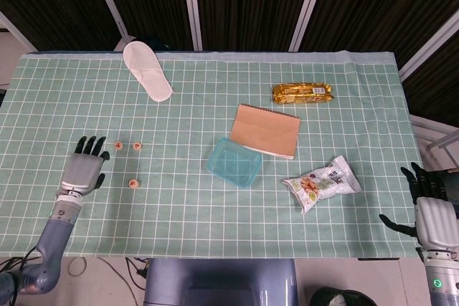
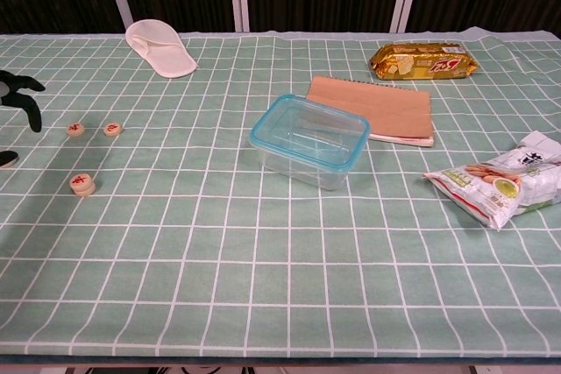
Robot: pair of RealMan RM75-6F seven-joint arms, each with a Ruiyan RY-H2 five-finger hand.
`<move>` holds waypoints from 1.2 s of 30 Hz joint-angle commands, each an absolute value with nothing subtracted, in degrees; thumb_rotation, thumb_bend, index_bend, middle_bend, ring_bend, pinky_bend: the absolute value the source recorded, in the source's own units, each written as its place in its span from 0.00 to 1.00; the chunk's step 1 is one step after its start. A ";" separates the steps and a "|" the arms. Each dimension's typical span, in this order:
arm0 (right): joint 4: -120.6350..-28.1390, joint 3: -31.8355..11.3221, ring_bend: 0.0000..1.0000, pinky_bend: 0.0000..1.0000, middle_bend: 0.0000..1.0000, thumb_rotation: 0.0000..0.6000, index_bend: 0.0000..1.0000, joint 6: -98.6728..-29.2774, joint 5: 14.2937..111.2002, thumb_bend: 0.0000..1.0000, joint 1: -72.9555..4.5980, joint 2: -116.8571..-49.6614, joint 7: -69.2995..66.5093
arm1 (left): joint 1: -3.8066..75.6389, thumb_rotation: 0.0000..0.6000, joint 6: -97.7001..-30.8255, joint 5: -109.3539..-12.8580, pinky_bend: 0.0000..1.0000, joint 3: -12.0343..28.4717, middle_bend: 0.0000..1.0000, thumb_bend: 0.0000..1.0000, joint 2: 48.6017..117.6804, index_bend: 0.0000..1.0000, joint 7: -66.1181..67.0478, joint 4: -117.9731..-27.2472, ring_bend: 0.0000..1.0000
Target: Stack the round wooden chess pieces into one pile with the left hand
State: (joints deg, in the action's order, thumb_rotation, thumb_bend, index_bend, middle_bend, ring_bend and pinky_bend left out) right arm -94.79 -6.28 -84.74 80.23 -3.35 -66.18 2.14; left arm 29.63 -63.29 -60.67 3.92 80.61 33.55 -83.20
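Observation:
Three round wooden chess pieces lie apart on the green checked cloth at the left. Two sit side by side (image 1: 119,146) (image 1: 136,146); the chest view shows the same pair (image 2: 76,129) (image 2: 112,129). A thicker-looking piece (image 1: 133,183) (image 2: 82,183) lies nearer the front. My left hand (image 1: 84,166) lies to the left of them with fingers spread, touching none of the three. Only its dark fingertips (image 2: 22,94) reach into the chest view at the left edge. My right hand (image 1: 430,206) hangs off the table's right front corner, fingers apart and empty.
A white slipper (image 1: 147,71) lies at the back left. Mid-table stand a clear blue-rimmed container (image 1: 234,163) and a brown notebook (image 1: 265,130). A gold snack pack (image 1: 302,92) and a white snack bag (image 1: 323,183) lie to the right.

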 commanded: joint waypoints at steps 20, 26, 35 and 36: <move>-95.18 -6.24 0.06 0.00 0.00 1.00 0.11 -84.58 79.95 0.20 -3.27 -66.14 2.26 | 29.84 1.00 -58.03 -57.55 0.05 4.52 0.06 0.32 83.65 0.37 29.86 -71.83 0.00; -95.21 -6.30 0.06 0.00 0.00 1.00 0.11 -84.55 79.81 0.20 -3.27 -66.16 2.31 | 29.77 1.00 -57.87 -58.22 0.05 4.36 0.07 0.32 84.24 0.40 29.39 -70.57 0.00; -95.28 -6.36 0.06 0.00 0.00 1.00 0.11 -84.59 79.64 0.20 -3.24 -66.21 2.43 | 29.73 1.00 -57.77 -58.59 0.06 4.32 0.07 0.32 85.48 0.41 29.86 -68.64 0.00; -95.26 -6.36 0.06 0.00 0.00 1.00 0.11 -84.57 79.62 0.20 -3.24 -66.21 2.45 | 29.73 1.00 -57.70 -58.56 0.06 4.36 0.07 0.32 85.54 0.41 29.84 -68.57 0.00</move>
State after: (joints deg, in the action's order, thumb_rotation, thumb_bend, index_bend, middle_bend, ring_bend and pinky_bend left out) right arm -95.26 -6.36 -84.56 79.62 -3.24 -66.21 2.45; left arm 29.73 -57.70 -58.57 4.35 85.53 29.84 -68.58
